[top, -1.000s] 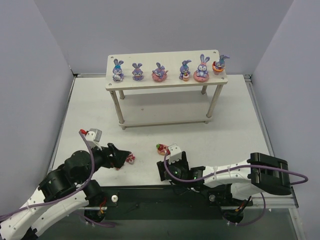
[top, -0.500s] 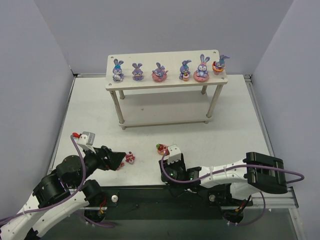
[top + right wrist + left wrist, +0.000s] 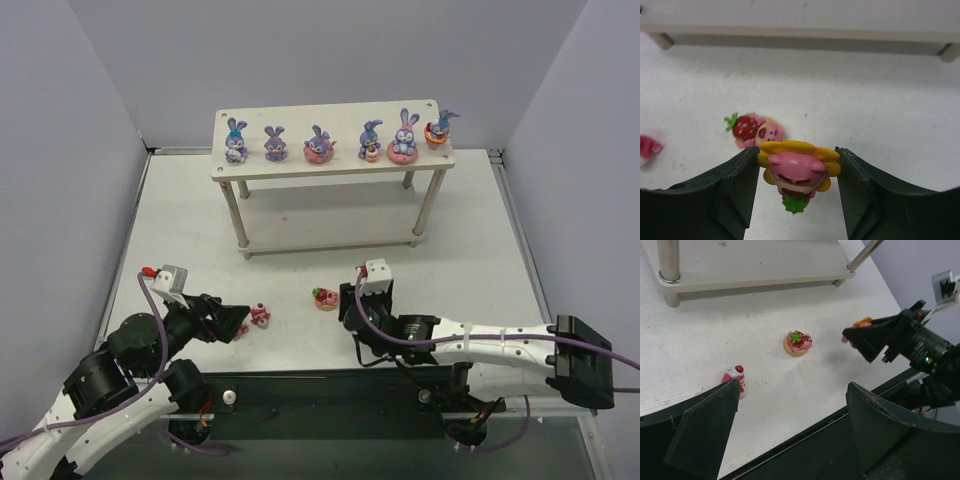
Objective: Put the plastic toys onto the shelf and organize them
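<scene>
Nearest, at left, we list the left gripper [image 3: 236,322]: jaws spread wide and empty, held well above a small red-and-pink piece [image 3: 735,376]. A careless descent could knock that piece away. Next, to the right, the right gripper [image 3: 797,157] is clamped on a pink sunflower-faced toy [image 3: 799,172]. It is pinched at the petals, so we judge it may twist or slip in transit. Beyond lies a strawberry cake piece [image 3: 325,298] on the table [image 3: 470,260]. Farthest stands the shelf [image 3: 330,170], six bunnies [image 3: 319,146] lining its top board. Setting down among them risks toppling a neighbour.
</scene>
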